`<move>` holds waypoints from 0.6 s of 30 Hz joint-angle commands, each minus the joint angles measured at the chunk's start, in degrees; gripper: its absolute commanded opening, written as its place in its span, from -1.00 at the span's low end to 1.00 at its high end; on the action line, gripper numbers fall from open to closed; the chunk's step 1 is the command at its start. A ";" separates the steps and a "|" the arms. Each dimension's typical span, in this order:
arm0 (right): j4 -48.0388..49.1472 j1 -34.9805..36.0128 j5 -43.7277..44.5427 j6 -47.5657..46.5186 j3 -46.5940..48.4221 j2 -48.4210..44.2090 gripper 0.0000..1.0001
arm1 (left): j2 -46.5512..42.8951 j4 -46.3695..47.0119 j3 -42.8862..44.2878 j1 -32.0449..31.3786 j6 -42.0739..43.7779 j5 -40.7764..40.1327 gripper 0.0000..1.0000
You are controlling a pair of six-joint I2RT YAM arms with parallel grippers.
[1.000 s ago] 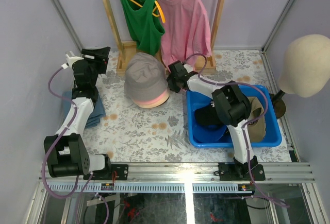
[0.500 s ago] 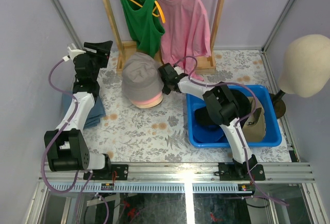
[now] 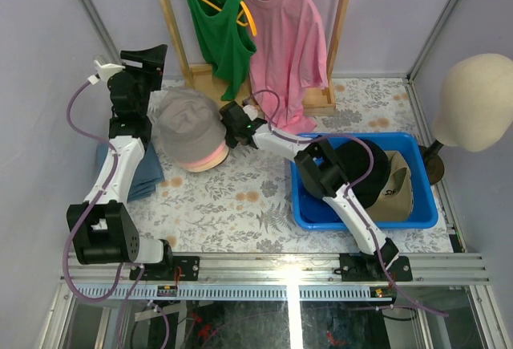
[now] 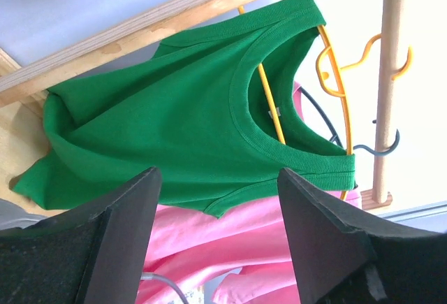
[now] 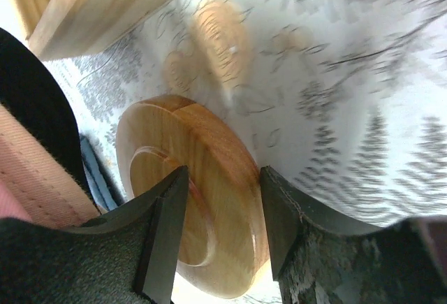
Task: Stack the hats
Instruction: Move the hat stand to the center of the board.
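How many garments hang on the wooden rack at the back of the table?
2. A green sleeveless fabric top hangs on the rack's left; a pink short-sleeved fabric T-shirt hangs to its right. Another could be hidden behind them.

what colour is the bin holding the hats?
Blue bin; it shows best in the top external view.

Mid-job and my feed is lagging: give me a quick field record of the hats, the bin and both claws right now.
Stack: grey-taupe bucket hat over pink hat, only the pink rim showing
Left claw: open, empty, raised toward green shirt
Right claw: jaws apart, at the stack's right edge
Blue bin: black hat and khaki cap inside
Loose: folded blue cloth, far left
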 commanded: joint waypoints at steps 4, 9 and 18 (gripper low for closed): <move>-0.70 4.92 -2.63 2.63 11.42 7.32 0.07 | -2.10 1.58 0.33 0.41 -3.00 -2.51 0.36; 1.90 6.20 -3.36 3.38 13.29 9.79 0.07 | -3.51 1.80 -1.36 0.83 -3.88 -2.84 0.36; 9.09 4.28 -3.70 -5.94 5.27 2.77 0.11 | -4.71 4.69 -2.84 2.09 -4.76 -2.24 0.39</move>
